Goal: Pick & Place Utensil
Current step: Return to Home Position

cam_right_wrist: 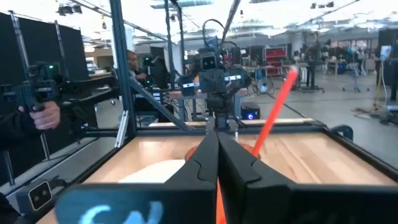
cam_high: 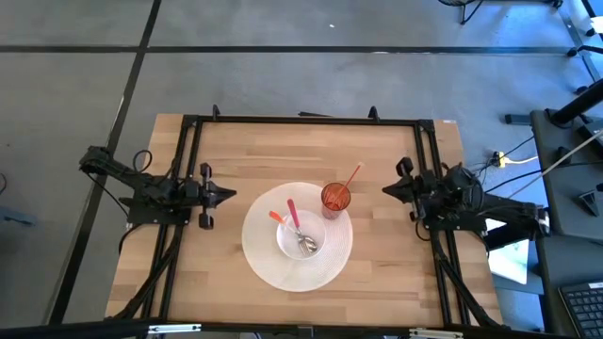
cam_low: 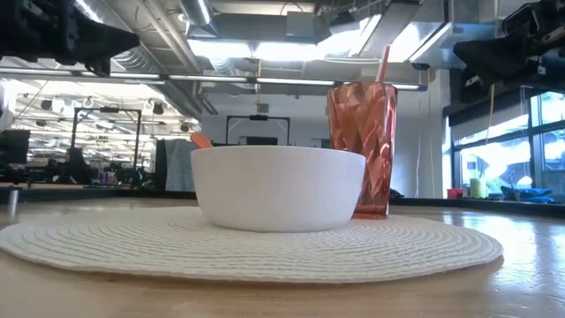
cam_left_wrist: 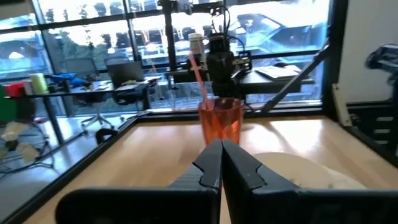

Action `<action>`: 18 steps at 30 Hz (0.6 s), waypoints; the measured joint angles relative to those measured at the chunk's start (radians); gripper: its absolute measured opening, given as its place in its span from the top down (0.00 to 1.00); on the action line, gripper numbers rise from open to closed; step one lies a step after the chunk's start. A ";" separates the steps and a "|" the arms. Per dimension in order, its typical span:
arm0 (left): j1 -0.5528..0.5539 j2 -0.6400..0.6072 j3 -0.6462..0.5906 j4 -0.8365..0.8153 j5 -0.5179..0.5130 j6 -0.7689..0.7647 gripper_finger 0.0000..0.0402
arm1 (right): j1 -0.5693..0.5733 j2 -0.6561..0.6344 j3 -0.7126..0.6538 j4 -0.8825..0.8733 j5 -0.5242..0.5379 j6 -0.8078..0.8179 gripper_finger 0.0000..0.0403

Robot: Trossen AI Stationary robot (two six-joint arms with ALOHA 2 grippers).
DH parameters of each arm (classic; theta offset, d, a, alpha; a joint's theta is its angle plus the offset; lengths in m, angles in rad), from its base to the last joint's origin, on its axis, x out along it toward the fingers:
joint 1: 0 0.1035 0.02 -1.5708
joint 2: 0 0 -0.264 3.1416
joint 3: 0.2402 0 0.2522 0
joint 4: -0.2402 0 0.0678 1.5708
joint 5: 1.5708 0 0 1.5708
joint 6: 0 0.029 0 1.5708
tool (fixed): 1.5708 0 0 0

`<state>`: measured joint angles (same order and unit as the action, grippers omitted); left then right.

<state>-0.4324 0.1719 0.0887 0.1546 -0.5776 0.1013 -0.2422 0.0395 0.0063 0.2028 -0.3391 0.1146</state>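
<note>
A white bowl [cam_high: 301,237] sits on a round white woven placemat [cam_high: 268,268]. In the bowl lie a metal spoon with a pink handle [cam_high: 296,219] and an orange-handled utensil [cam_high: 279,218]. A red tumbler [cam_high: 335,198] stands upright on the mat's far right part, with an orange straw [cam_high: 351,176] leaning out of it. My left gripper [cam_high: 231,196] waits shut at the table's left, above the table. My right gripper [cam_high: 386,190] waits shut at the table's right. Both point toward the middle and hold nothing.
A black metal frame [cam_high: 301,120] runs along the table's far edge and down both sides. Bare wood lies between each gripper and the mat. In the right wrist view a person [cam_right_wrist: 28,118] is beside the table holding a dark device.
</note>
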 joint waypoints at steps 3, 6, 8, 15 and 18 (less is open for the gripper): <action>-0.003 0.000 0.000 0.013 0.047 -0.010 0.99 | 0.048 -0.002 0.000 0.017 0.016 -0.028 1.00; -0.043 0.000 0.000 0.050 0.051 0.035 1.00 | 0.072 -0.009 0.015 -0.001 0.033 -0.026 1.00; -0.079 0.000 0.000 0.087 -0.004 0.109 1.00 | 0.079 -0.017 0.036 -0.031 0.033 -0.026 1.00; -0.104 -0.093 0.000 0.170 -0.099 0.377 1.00 | 0.081 -0.034 0.068 -0.105 0.033 -0.086 1.00; -0.055 -0.172 0.000 0.166 -0.093 0.412 1.00 | 0.081 -0.034 0.068 -0.116 0.033 -0.104 1.00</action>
<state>-0.4876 -0.0002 0.0888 0.3204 -0.6701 0.5134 -0.1608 0.0055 0.0742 0.0872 -0.3065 0.0104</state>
